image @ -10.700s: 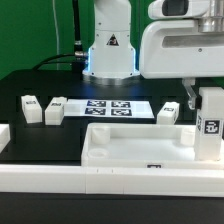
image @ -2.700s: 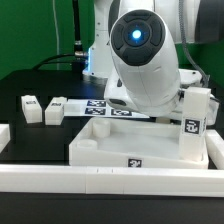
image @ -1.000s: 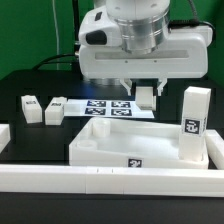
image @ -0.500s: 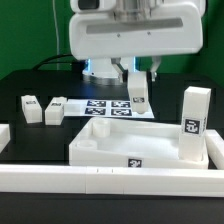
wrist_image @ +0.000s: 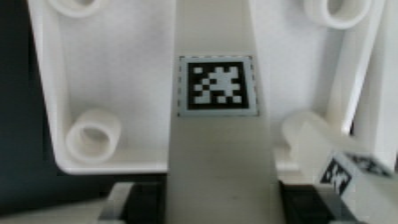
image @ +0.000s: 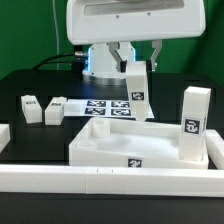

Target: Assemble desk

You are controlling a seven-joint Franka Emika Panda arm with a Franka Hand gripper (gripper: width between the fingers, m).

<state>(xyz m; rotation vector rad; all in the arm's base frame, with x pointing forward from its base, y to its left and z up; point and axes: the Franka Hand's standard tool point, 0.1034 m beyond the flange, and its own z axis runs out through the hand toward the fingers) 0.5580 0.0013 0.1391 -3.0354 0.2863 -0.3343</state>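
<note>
The white tray-like tabletop (image: pixel 140 145) lies upside-up in the middle front, a tag on its near rim. One white leg (image: pixel 193 122) stands upright at its corner on the exterior view's right. My gripper (image: pixel 135 68) is shut on a second white leg (image: pixel 136 88) and holds it tilted in the air above the tabletop's far edge. In the wrist view this leg (wrist_image: pixel 219 110) runs out from the jaws with its tag facing the camera, the tabletop (wrist_image: pixel 107 80) with round sockets below it. Two more legs (image: pixel 31 108) (image: pixel 56 110) lie at the exterior view's left.
The marker board (image: pixel 105 107) lies flat behind the tabletop. A long white border rail (image: pixel 110 180) runs along the front, with short rail ends at both sides. The robot base (image: pixel 105 58) stands at the back.
My gripper has risen with the leg, lifting it from near the marker board to above the tabletop's far edge. The standing leg and the tabletop have not moved in the last second.
</note>
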